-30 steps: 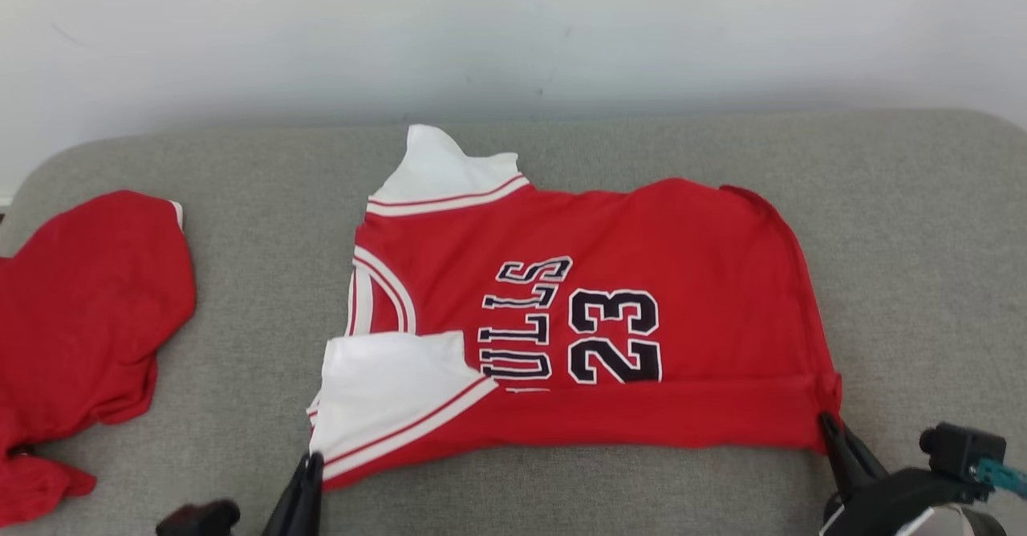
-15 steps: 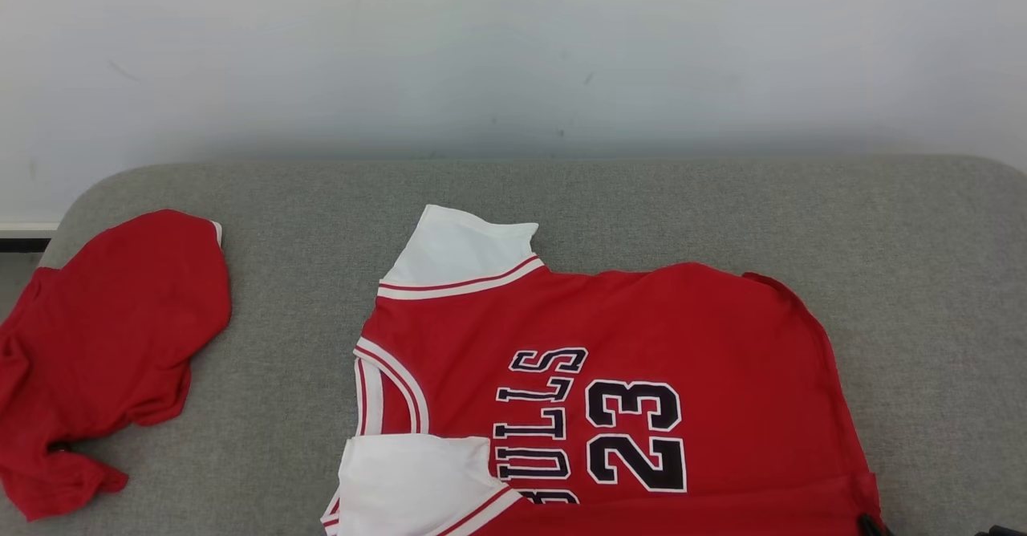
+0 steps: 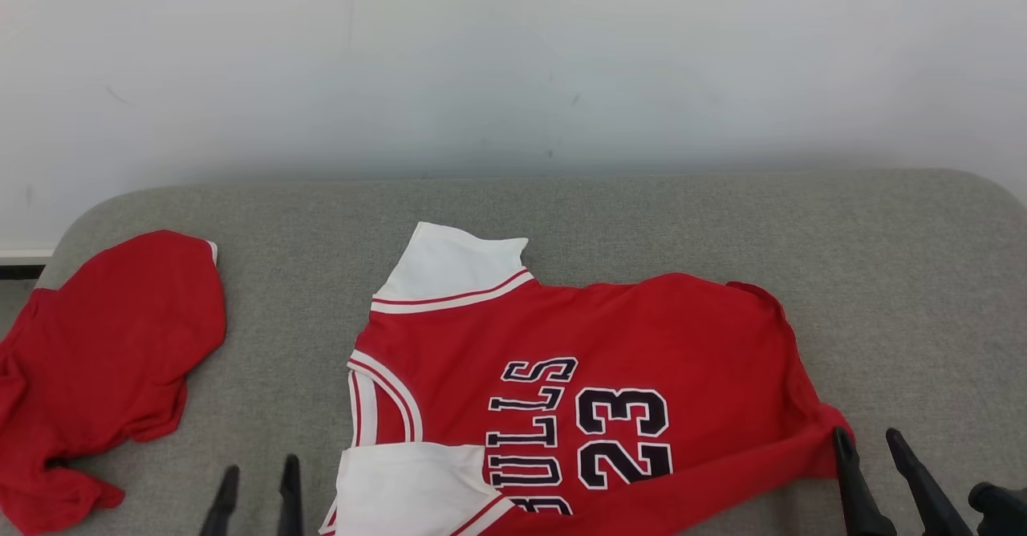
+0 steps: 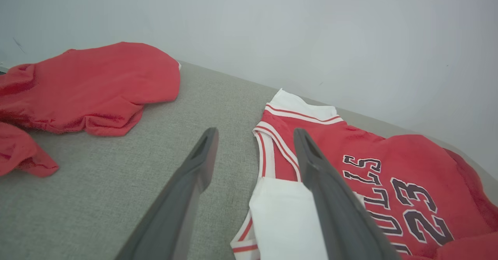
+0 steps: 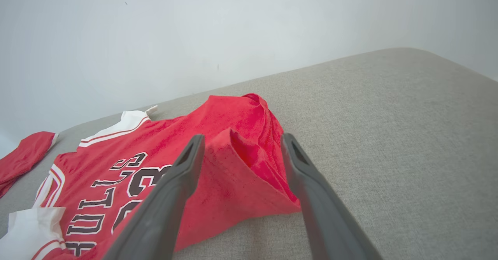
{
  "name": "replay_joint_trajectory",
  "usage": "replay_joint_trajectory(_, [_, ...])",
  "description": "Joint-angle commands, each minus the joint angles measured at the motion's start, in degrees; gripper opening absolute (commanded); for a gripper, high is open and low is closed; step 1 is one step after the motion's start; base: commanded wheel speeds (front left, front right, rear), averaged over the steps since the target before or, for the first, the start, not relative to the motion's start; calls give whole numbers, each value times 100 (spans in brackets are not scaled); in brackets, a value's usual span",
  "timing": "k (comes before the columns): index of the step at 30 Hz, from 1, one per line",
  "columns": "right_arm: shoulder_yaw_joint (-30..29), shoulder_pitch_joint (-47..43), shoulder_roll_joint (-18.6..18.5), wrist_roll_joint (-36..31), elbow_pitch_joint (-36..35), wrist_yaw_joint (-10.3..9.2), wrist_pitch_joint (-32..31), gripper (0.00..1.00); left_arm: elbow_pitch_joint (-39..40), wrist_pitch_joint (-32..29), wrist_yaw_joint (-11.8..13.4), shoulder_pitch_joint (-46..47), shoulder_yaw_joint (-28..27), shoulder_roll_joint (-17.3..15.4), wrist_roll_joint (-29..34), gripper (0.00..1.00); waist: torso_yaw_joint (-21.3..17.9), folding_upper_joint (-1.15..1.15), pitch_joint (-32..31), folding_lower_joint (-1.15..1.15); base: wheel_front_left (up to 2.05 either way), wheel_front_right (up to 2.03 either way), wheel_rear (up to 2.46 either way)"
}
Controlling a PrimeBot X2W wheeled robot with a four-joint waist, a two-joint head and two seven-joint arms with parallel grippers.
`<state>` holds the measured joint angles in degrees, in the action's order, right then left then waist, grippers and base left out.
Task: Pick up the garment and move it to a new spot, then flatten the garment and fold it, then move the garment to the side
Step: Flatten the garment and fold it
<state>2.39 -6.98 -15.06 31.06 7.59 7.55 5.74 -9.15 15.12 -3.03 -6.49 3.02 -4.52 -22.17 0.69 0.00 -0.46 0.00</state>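
Observation:
The garment (image 3: 610,335) is a red jersey with white sleeves and "BULLS 23" in dark print, spread on the grey cushion (image 3: 882,279). My left gripper (image 3: 261,465) stands open just left of the near white sleeve. In the left wrist view the left gripper (image 4: 255,143) has nothing between its fingers; the jersey (image 4: 389,155) lies to its right. My right gripper (image 3: 866,433) is open at the jersey's near right corner. In the right wrist view the right gripper (image 5: 242,141) straddles that rumpled red corner of the jersey (image 5: 155,143) without pinching it.
A second red garment (image 3: 112,335) lies crumpled at the cushion's left end, also in the left wrist view (image 4: 97,77). A pale wall (image 3: 513,54) runs right behind the cushion. Bare grey cushion extends to the right of the jersey.
Both grippers went from shut on the jersey's near edge to open, letting it go. The head camera has tilted, so the whole picture sits lower.

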Motion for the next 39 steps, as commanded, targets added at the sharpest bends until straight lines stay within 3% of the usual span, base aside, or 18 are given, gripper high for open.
replay_joint_trajectory(1, [-22,34,45,-114,-57,-14,90,100,95,2,36,68,-74,19,88,100,-12,0,-6,0,0,0,0])
replay_joint_trajectory(9, [-79,-60,384,-987,-167,-14,562,100,482,2,79,300,-538,97,605,100,-8,0,-35,0,0,0,0])
replay_joint_trajectory(20, [-179,-51,385,-1330,-356,-14,793,100,689,3,90,21,-709,141,1065,100,-123,0,-30,0,0,0,0])
replay_joint_trajectory(24, [-81,157,241,-1476,-332,-14,814,100,637,3,-39,290,-654,33,1239,100,-145,0,32,0,0,0,0])
replay_joint_trajectory(28, [-11,732,-5,-1239,-96,-14,518,100,439,-53,-219,994,-484,-296,1338,100,-208,0,257,0,0,0,0])
replay_joint_trajectory(33, [360,2006,-454,-1021,333,-14,-64,100,85,-546,-399,2539,-137,-801,1170,100,-319,0,899,0,0,0,0])
replay_joint_trajectory(39, [967,3752,-846,-694,1265,-14,-906,100,-698,-1219,-437,4581,600,-1219,453,100,-436,0,1794,0,0,0,0])
